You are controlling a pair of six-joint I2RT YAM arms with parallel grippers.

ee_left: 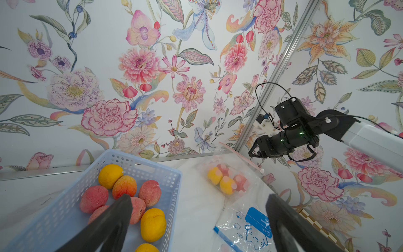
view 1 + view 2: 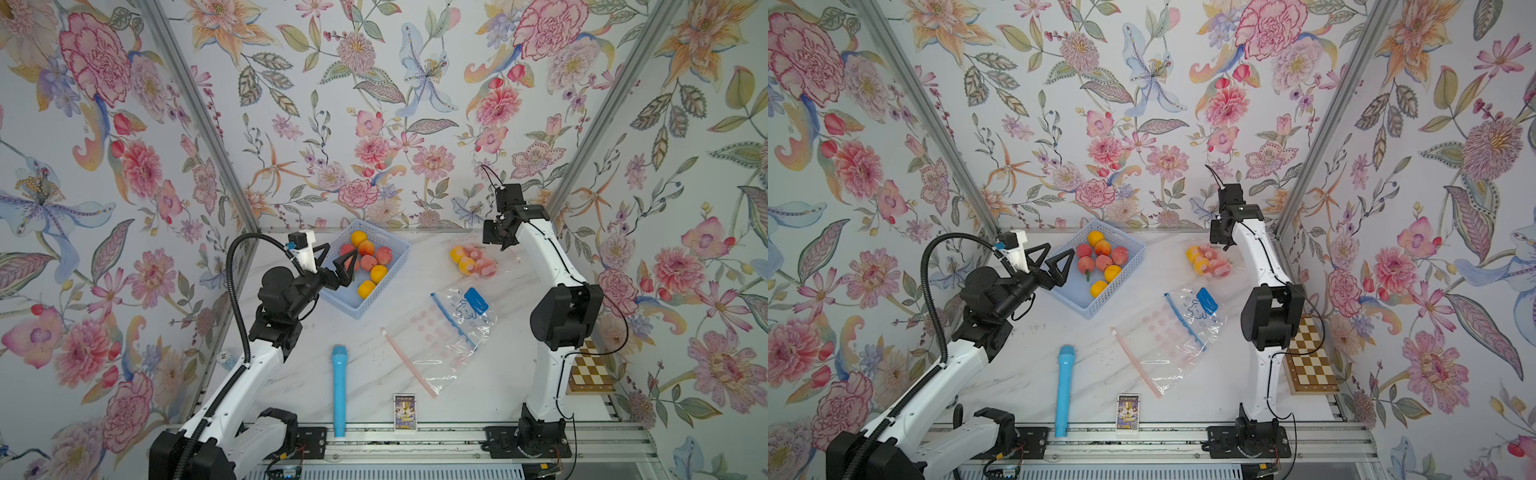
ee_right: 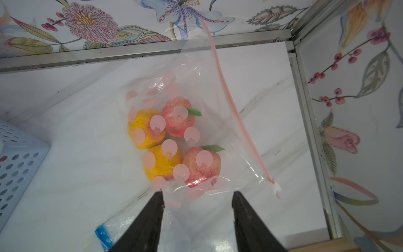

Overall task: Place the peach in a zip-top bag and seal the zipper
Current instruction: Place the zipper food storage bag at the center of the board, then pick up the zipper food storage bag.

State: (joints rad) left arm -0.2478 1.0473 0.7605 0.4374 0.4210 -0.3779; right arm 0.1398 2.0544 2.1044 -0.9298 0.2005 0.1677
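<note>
Beside basket (image 2: 353, 308), filled bag (image 3: 189, 135) looks zipped. Your right gripper (image 3: 198, 194): jaws apart, empty. Your left gripper (image 1: 198, 197) wide open over basket peaches (image 1: 150, 193). Both spare bags (image 2: 449, 332) unfilled.

1. Robot lab booth, staged for recording – no home or kitchen.
2. Closed in on three sides by flowered wallpaper (image 2: 374, 104) hung between bare metal posts (image 2: 199, 116).
3. Floored with a marble-look tabletop (image 2: 291, 374), edged in front by a slotted metal rail (image 2: 415, 440).
4. Fitted with a left arm (image 2: 232, 382) and a right arm (image 2: 544, 374), both bolted to that rail.
5. Strewn with unrelated props – a basket (image 2: 353, 307) of peaches (image 2: 384, 254), a clear zip bag (image 2: 440, 357), a blue microphone (image 2: 339, 386), a card pack (image 2: 404, 411), a chessboard (image 2: 588, 370).
</note>
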